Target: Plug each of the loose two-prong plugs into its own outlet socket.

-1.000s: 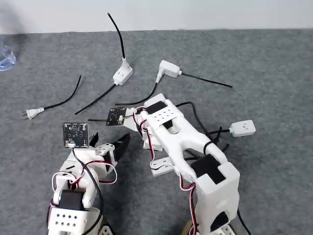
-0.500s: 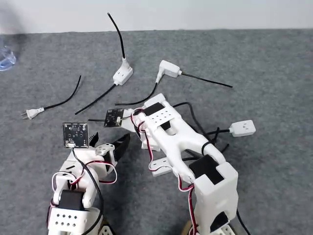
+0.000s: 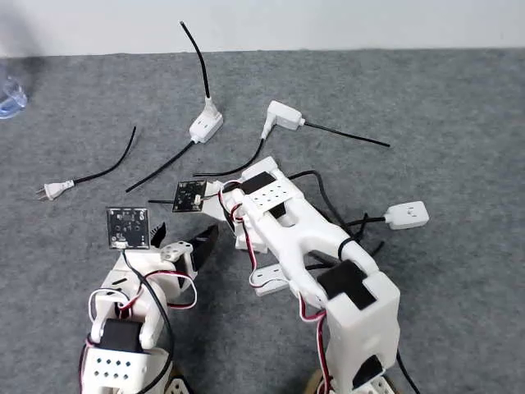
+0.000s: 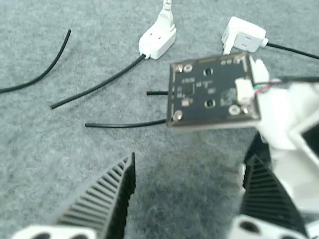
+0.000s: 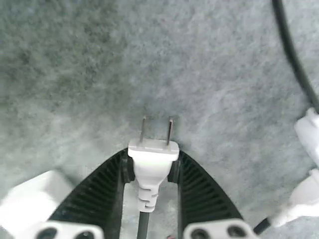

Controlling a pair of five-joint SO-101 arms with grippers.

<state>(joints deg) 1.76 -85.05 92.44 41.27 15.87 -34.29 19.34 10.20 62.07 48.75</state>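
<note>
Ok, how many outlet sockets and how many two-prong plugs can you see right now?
Outlet sockets: 5
Two-prong plugs: 2, one of them held in the right gripper
Total: 7

White plug [image 5: 152, 152]; ribbed black right pincer [image 5: 149, 162]; mottled grey carpet [image 5: 75, 59]

The right gripper [image 5: 151, 167] is clamped on a white two-prong plug [image 5: 152, 155] — its black ribbed fingers [image 5: 107, 185] pressing both sides, prongs [image 5: 144, 130] pointing out over the grey carpet [image 5: 75, 64] — with a black cable [image 5: 289, 45] lying nearby.
</note>
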